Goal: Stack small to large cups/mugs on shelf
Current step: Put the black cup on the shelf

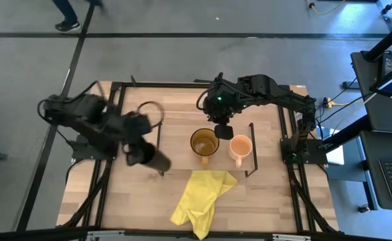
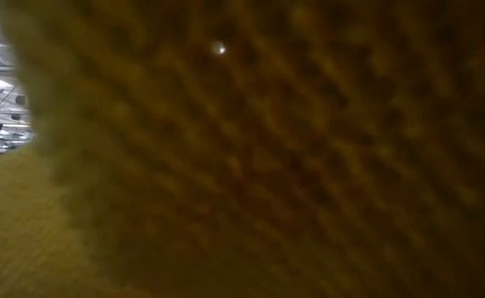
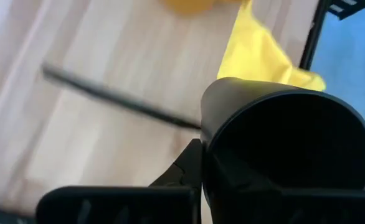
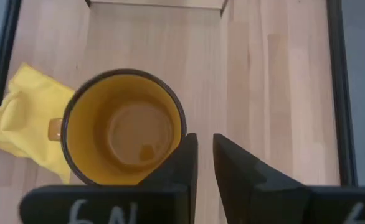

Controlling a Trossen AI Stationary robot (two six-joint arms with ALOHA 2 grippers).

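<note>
While tilted, left gripper apparently clasps small black cup.

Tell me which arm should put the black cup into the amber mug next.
Left. The left gripper already holds the black cup, just beside the amber mug on the shelf. The right gripper hovers empty by that mug's rim.

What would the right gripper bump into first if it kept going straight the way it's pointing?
Probably the shelf board. The right gripper points down, its fingers narrowly parted over bare wood, right beside the amber mug. One finger sits so near the mug's rim that it might graze it; depth is hard to judge.
</note>
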